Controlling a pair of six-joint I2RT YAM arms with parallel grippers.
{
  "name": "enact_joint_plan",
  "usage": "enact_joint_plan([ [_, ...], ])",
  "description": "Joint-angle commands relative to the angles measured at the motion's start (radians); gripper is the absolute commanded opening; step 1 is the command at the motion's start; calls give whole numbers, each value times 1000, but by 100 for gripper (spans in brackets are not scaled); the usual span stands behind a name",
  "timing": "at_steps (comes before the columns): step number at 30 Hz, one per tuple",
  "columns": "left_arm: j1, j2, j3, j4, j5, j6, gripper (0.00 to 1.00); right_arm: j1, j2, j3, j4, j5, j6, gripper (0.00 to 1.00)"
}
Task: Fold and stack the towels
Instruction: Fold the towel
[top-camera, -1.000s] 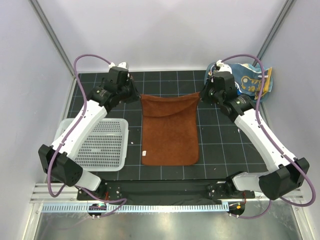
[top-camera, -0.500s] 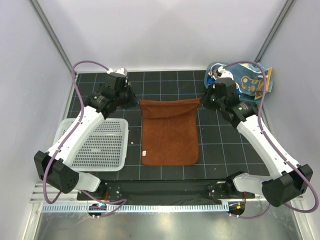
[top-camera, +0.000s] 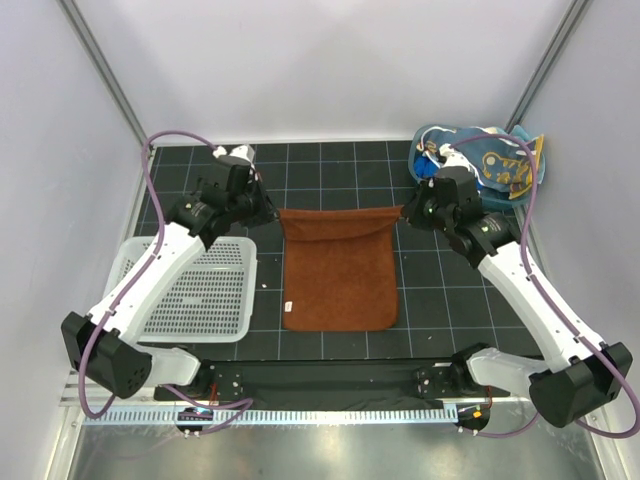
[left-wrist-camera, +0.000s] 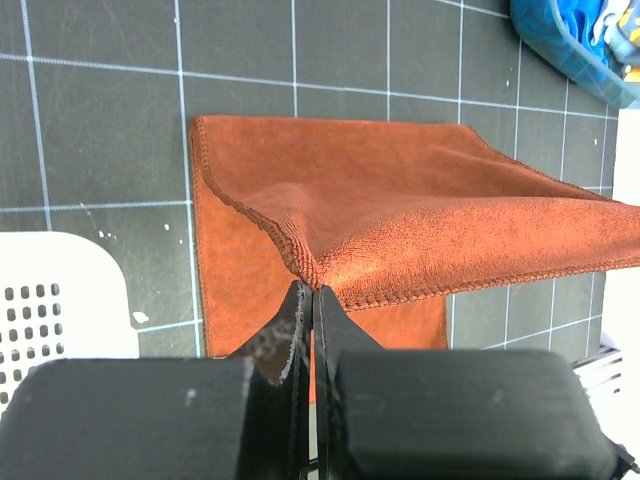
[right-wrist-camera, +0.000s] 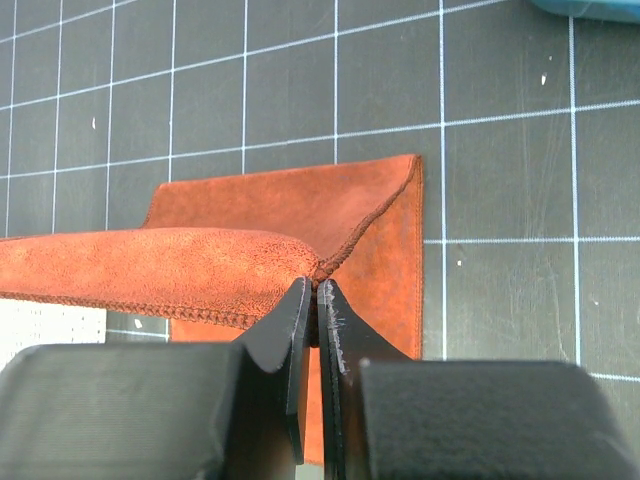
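Observation:
A rust-brown towel lies on the black grid mat in the middle, its far edge lifted and curled toward the near side. My left gripper is shut on the towel's far left corner. My right gripper is shut on the far right corner. The lifted edge hangs stretched between them above the flat part. Light blue spotted and other towels lie bunched in a blue tub at the far right.
A white mesh basket stands at the left, its corner in the left wrist view. The blue tub sits at the far right corner; its rim shows in the left wrist view. Grey walls enclose the mat.
Both grippers have moved toward the near side, carrying the towel's far edge over the flat part. The fold line has shifted nearer.

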Motion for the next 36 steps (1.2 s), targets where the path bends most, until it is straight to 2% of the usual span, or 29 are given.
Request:
enact_joint_plan([
  [1, -4, -48, -23, 25, -1, -11, 0, -5, -42, -20, 11, 0, 7, 2],
  [25, -68, -103, -245, 87, -5, -33, 0, 0, -144, -240, 16, -77, 23, 2],
  [31, -77, -103, -247, 87, -11, -31, 0, 0, -154, -271, 14, -66, 17, 2],
  [36, -77, -80, -151, 33, -45, -2, 0, 0, -139, -209, -6, -58, 9, 2],
])
